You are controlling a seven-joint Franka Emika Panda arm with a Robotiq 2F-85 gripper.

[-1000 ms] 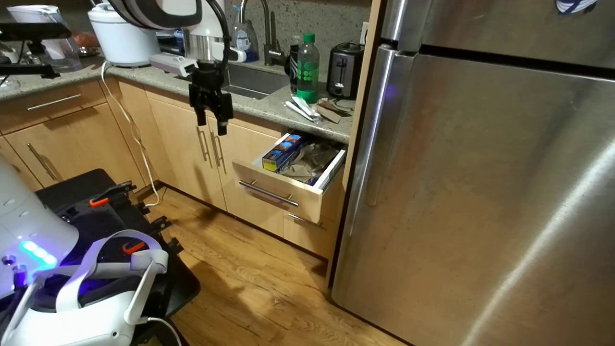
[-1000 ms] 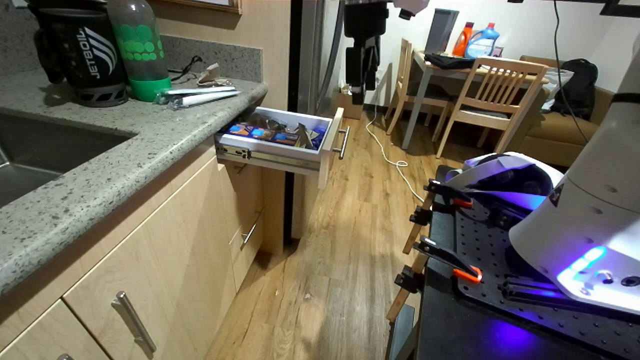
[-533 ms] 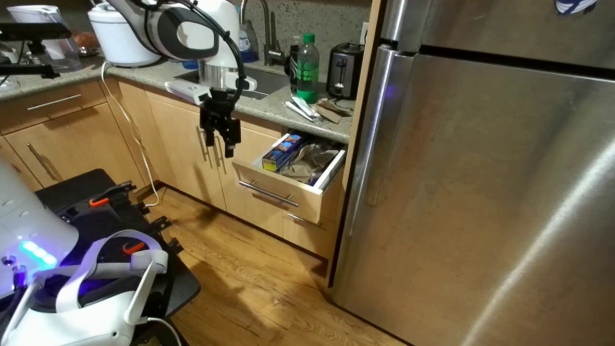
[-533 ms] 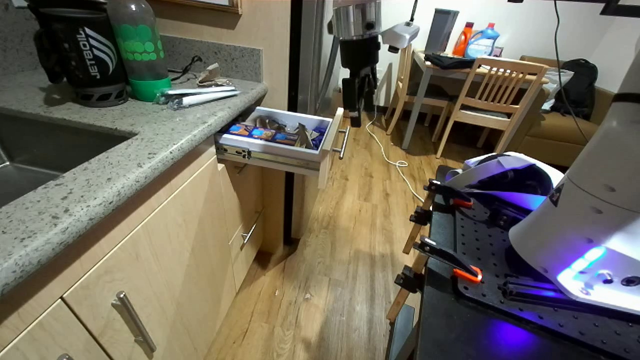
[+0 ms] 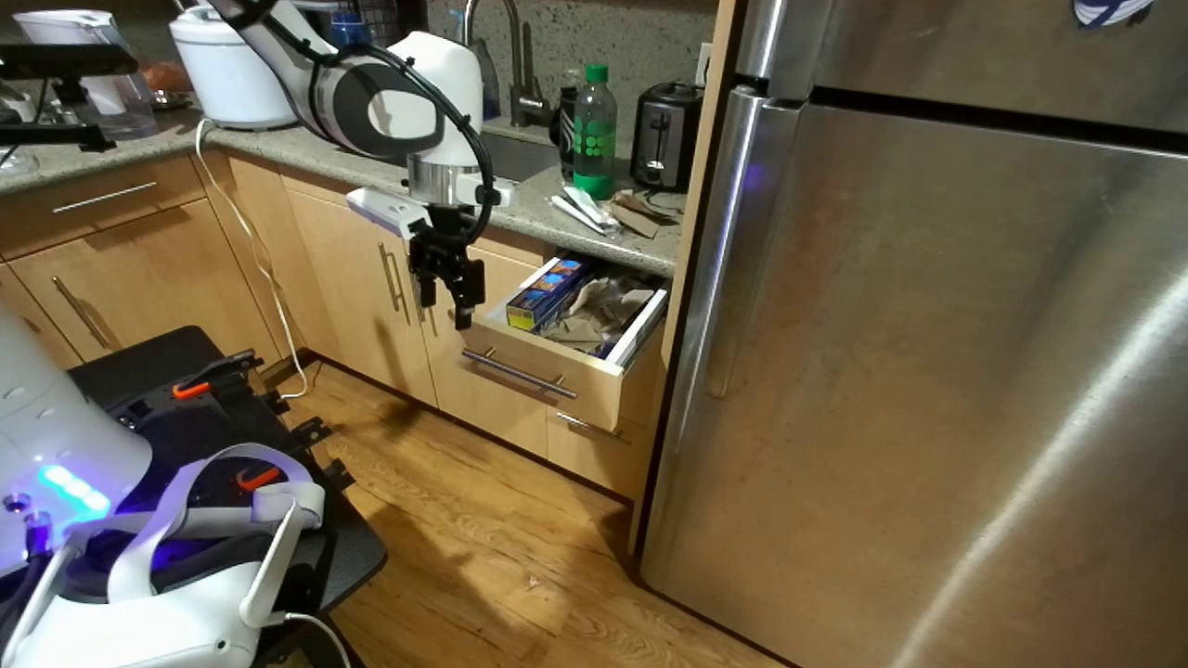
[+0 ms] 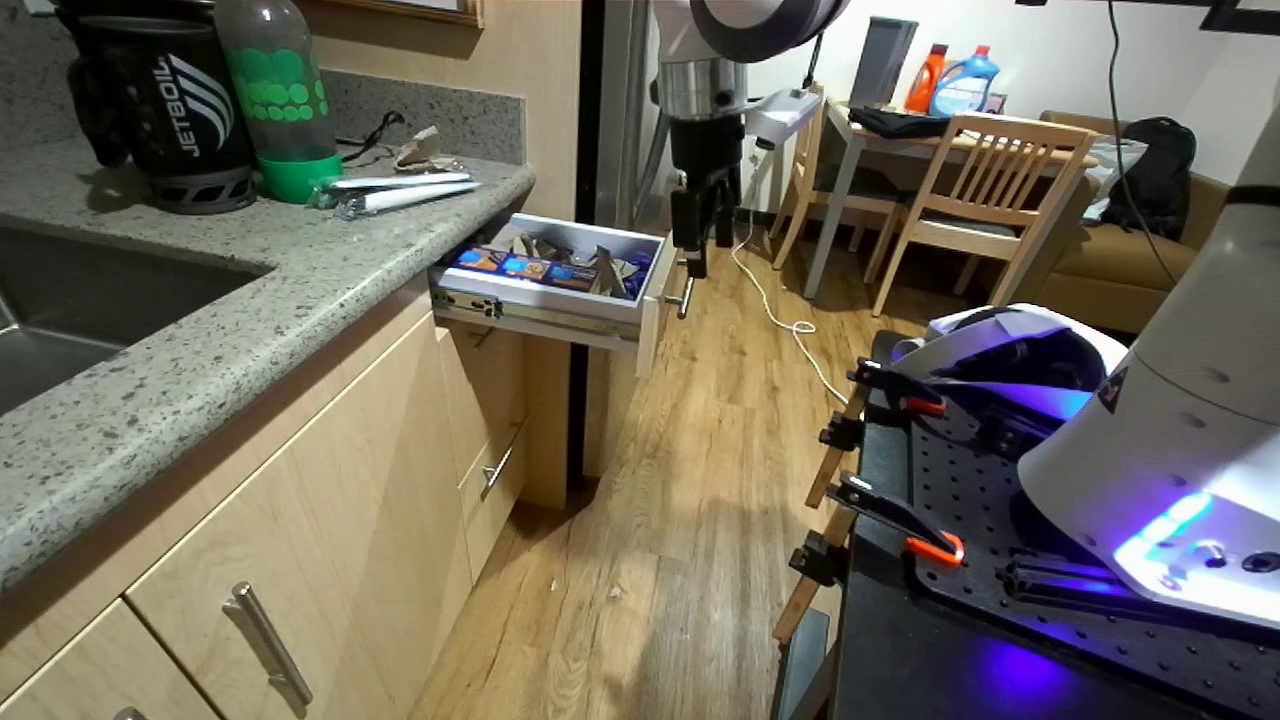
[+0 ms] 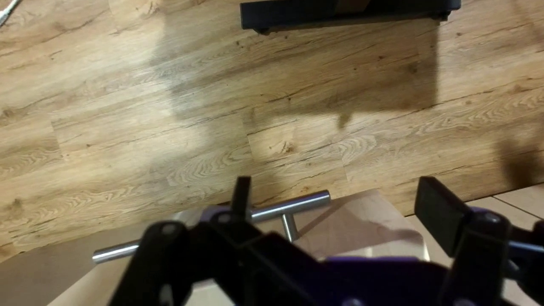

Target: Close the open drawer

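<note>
Hanging with its fingers well apart and nothing gripped, the pincer (image 5: 445, 309) points down close to one end of the drawer (image 5: 548, 363). From where I stand I can't tell whether a fingertip touches the pale front or is only just beside it; in the wrist view the metal handle (image 7: 291, 207) lies near, partly hidden behind one finger. The drawer itself sticks out from under the worktop (image 5: 524, 206), a blue box (image 5: 546, 295) and crumpled brown paper (image 5: 594, 311) in plain sight inside. I take this for the approach, the lining-up, with the push not yet begun. Next, I'd say, the pincer needs to get squarely before the front, around handle height and nearer its middle, then press straight in; leaning on one end might skew it. Further out, a green-capped bottle (image 5: 595, 134) and a toaster (image 5: 665, 139) stand on the worktop, and a steel fridge (image 5: 928, 325) rises beyond the drawer's opposite end.
</note>
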